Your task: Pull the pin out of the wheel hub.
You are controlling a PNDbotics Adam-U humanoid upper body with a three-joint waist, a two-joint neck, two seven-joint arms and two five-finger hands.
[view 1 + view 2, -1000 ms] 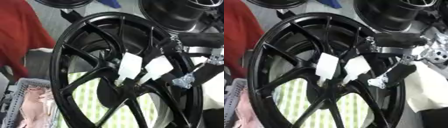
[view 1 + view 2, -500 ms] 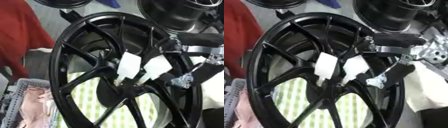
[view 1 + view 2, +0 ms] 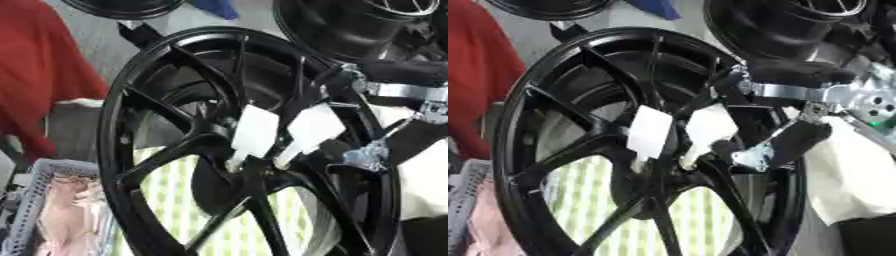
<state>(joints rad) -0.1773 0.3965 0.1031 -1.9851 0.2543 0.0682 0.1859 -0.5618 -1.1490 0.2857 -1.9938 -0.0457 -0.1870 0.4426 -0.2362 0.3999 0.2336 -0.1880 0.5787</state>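
Wheel hub (image 3: 249, 167) w/ two white tags (image 3: 650, 132), grey basket (image 3: 35, 200) lower left; right hand (image 3: 776, 147) fingers reach over spokes, grip can't tell.

one big black spoked wheel (image 3: 175, 165) fills the middle, and two white tags (image 3: 255, 131) hang at its hub, side by side, the second tag (image 3: 313, 125) just right of the first. behind it, two more dark wheels: one at the top right (image 3: 350, 25), one cut off at the top left (image 3: 131, 6). one robot hand (image 3: 789, 140) shows, coming in from the right. one grey mesh basket (image 3: 35, 200) sits at the lower left. one green-and-white checked cloth (image 3: 188, 210) shows through the spokes. one white cloth (image 3: 846, 180) lies at the right.
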